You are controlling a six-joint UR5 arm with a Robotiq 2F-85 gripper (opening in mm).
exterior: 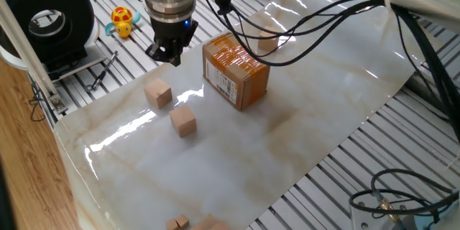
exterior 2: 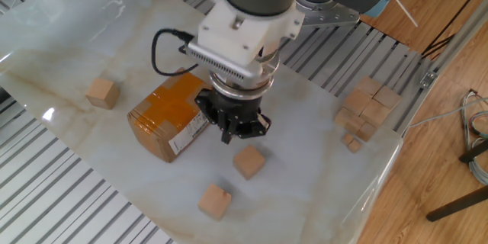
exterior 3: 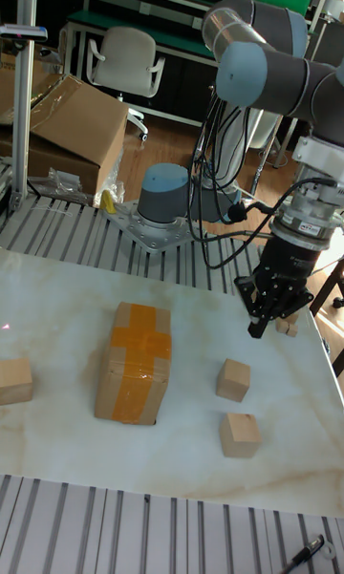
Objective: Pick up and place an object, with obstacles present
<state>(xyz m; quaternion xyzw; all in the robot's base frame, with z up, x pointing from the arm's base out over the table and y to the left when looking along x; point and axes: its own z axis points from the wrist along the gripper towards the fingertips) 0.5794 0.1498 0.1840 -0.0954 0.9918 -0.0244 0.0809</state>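
Above the tabletop (exterior: 302, 136) the hand (exterior 2: 236, 127) is hung empty, fingers nearly together. The cube (exterior 2: 248, 162) is left just below; the cardboard box (exterior 2: 164, 118) could be clipped on an approach from its side.

Silver-grey tubular arm (exterior 3: 277, 34) with pale blue joint caps, ribbed metal wrist, black two-finger gripper (exterior 2: 238, 130) (black cables looping alongside).

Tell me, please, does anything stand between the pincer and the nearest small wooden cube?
Nothing visible does. The pincer hangs above the sheet, and the nearest wooden cube lies just past it with open space between. The cardboard box stands off to one side, out of that path.
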